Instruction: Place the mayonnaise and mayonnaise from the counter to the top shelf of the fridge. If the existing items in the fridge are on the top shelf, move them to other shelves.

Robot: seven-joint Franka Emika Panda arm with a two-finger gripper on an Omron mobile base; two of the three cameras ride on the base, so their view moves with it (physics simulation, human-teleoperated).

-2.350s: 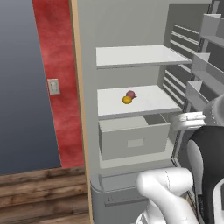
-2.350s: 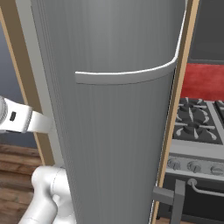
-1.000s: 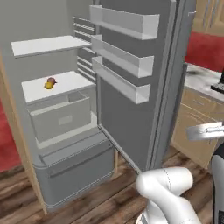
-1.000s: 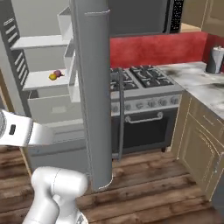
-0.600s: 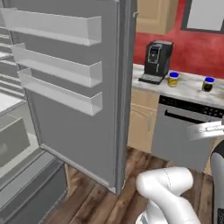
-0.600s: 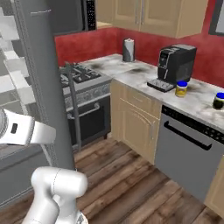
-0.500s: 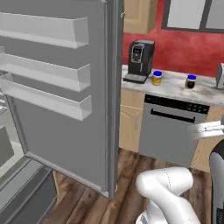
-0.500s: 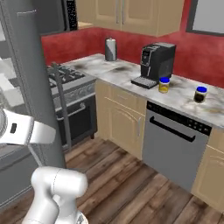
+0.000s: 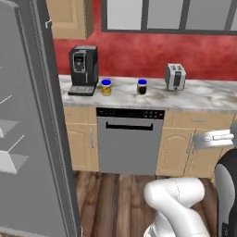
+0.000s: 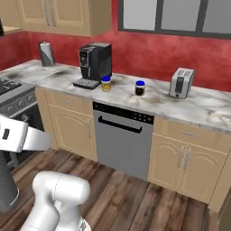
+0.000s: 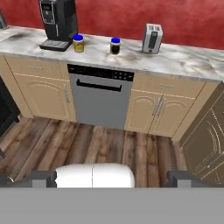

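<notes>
We see the counter point(image 9: 203, 95) running across the middle of the left base view, a marbled white-grey top over light tan cabinets, with a red wall behind it. Two mayonnaise jars stand on it, well apart from our arm: the lighter jar point(image 9: 106, 87) sits just right of the black coffee machine point(image 9: 84, 70), and the darker jar point(image 9: 142, 86) stands a little further right, between the lighter jar and the silver toaster point(image 9: 175, 77). Both jars are upright with blue lids, and they sit above the grey dishwasher point(image 9: 128, 141) front. In the right base view the same row appears in the upper middle: coffee machine point(image 10: 95, 64), lighter jar point(image 10: 106, 84), darker jar point(image 10: 140, 88), toaster point(image 10: 181, 83), and a stove point(image 10: 11, 97) shows at the left edge. In the hand view the counter point(image 11: 183, 63) crosses the top of the frame, with the lighter jar point(image 11: 78, 43) and darker jar point(image 11: 115, 46) in the upper middle and the toaster point(image 11: 152, 38) to their right. The open fridge door point(image 9: 32, 134) fills the left side of the left base view. Our gripper point(image 11: 111, 177) shows at the bottom of the hand view as two dark finger tips point(image 11: 40, 178) set far apart near the left and right edges, so the jaws stand wide and nothing is between them.
</notes>
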